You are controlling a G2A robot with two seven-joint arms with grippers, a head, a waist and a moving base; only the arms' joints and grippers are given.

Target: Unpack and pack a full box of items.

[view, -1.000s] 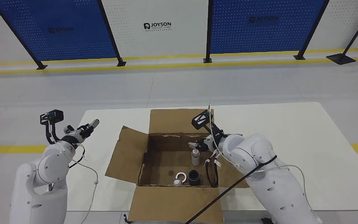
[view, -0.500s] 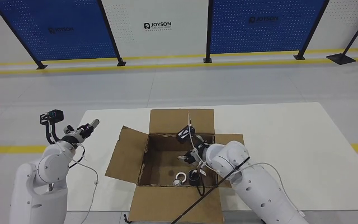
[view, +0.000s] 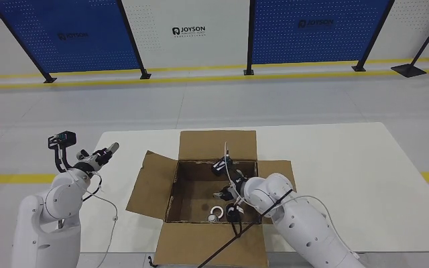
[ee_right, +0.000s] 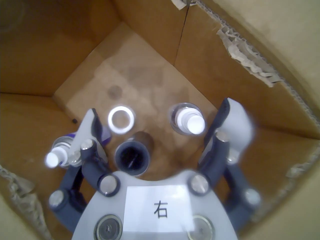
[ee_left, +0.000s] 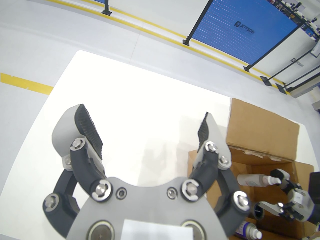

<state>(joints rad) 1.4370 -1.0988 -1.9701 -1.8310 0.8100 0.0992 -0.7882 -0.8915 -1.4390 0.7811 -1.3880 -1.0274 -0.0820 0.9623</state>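
Note:
An open cardboard box (view: 201, 144) stands mid-table with its flaps spread. My right gripper (ee_right: 160, 112) hangs open inside it, above the items on the floor: a dark cup (ee_right: 132, 157) directly below, a white ring (ee_right: 121, 119), a white-capped spray bottle (ee_right: 188, 121) by one finger and a second bottle (ee_right: 58, 157) by the other. From above, the right gripper (view: 224, 194) is over the box's right half, near the ring (view: 214, 216) and cup (view: 232, 213). My left gripper (ee_left: 143, 114) is open and holds nothing, over bare table left of the box (ee_left: 262, 131).
The white table (view: 335, 161) has free room right of the box and at the far left around the left gripper (view: 110, 149). A black cable (view: 258, 228) runs from the right arm across the box's near flap. Torn cardboard edges (ee_right: 247, 53) line the box rim.
My right arm has swung left from the box's right wall and lowered deeper into the box, over the cup and ring. The left arm has not moved.

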